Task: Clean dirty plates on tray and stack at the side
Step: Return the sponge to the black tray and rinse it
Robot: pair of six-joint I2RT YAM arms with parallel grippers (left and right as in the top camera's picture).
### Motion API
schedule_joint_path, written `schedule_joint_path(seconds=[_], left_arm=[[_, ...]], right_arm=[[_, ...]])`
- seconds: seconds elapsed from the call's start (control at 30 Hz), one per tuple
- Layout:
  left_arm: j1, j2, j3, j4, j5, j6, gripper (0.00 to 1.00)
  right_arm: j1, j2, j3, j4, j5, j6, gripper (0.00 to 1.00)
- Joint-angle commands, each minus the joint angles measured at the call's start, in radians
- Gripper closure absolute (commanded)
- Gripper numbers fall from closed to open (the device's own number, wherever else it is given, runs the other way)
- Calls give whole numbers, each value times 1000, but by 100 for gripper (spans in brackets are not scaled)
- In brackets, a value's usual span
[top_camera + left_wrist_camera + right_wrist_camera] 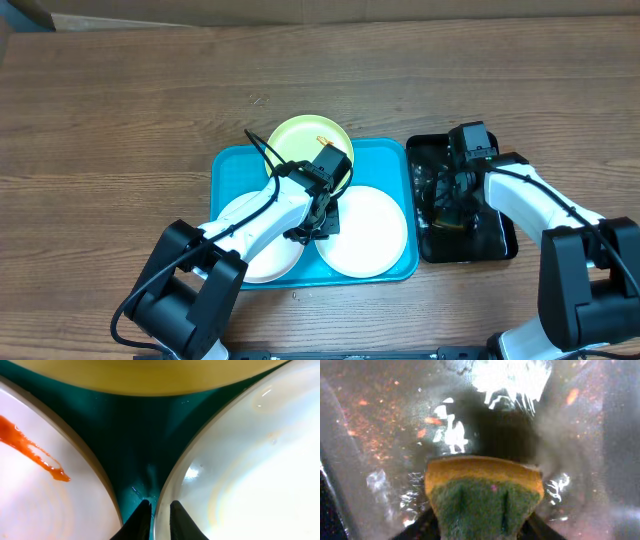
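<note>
**Nothing stacked yet: all three plates on the tray**

The yellow-green plate (300, 140), left white plate (270, 262) and right white plate (370, 235) all lie in the turquoise tray (225, 170). None is set aside on the worktop (120, 120). A red-orange smear (30, 447) marks the left white plate, so the cleaning looks barely begun.

The left jaws sit low between the white plates, nearly together astride the right one's rim; I cannot tell whether they pinch it. The right jaws pinch a sponge (482, 495) over the wet black tray (500, 240) alongside. The left arm (255, 220) lies across the plates, in the sponge's way.
</note>
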Motion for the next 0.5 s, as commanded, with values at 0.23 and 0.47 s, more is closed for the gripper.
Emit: schedule_joint_path(seconds=[0.23, 0.47], left_arm=[[3, 7, 13, -3, -1, 13, 76], [3, 7, 13, 0, -1, 13, 76]], right_arm=[[2, -5, 125, -270, -54, 3, 37], [1, -4, 32, -227, -60, 3, 78]])
